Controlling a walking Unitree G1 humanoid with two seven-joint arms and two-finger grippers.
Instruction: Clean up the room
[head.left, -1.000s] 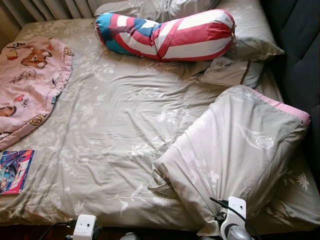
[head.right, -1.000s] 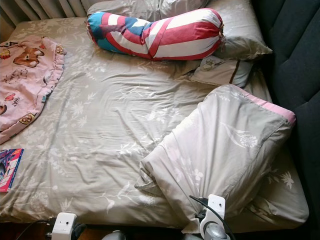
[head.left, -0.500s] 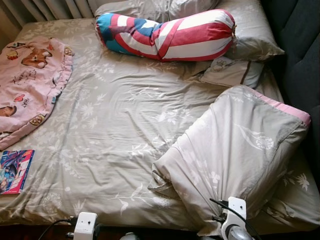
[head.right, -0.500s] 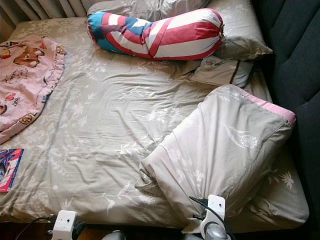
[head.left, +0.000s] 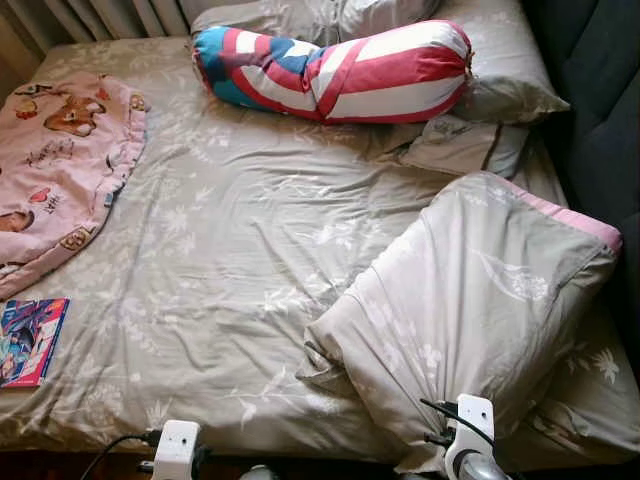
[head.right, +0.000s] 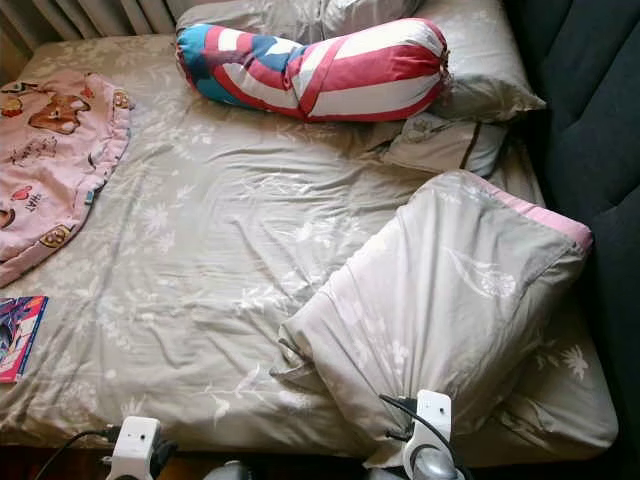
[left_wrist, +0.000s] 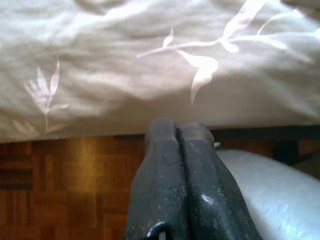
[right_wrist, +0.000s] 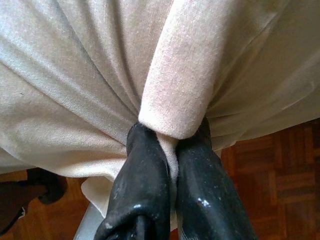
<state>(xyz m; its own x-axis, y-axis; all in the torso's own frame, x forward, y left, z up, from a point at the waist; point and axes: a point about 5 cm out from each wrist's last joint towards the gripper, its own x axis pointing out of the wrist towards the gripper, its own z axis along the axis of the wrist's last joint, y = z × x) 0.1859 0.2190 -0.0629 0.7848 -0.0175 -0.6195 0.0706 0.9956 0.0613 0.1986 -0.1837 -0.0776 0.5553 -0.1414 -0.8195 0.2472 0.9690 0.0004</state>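
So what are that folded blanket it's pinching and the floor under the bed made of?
The folded blanket looks like soft matte woven cloth, probably cotton: it creases and bunches where the right gripper clamps it. The floor looks like glossy wood parquet, shown by small brown blocks.

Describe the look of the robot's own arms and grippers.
Each wrist carries a white housing with black cables, above a rounded silver arm. The left gripper and the right gripper each have two long, matte black fingers with rounded tips, lightly scuffed and speckled.
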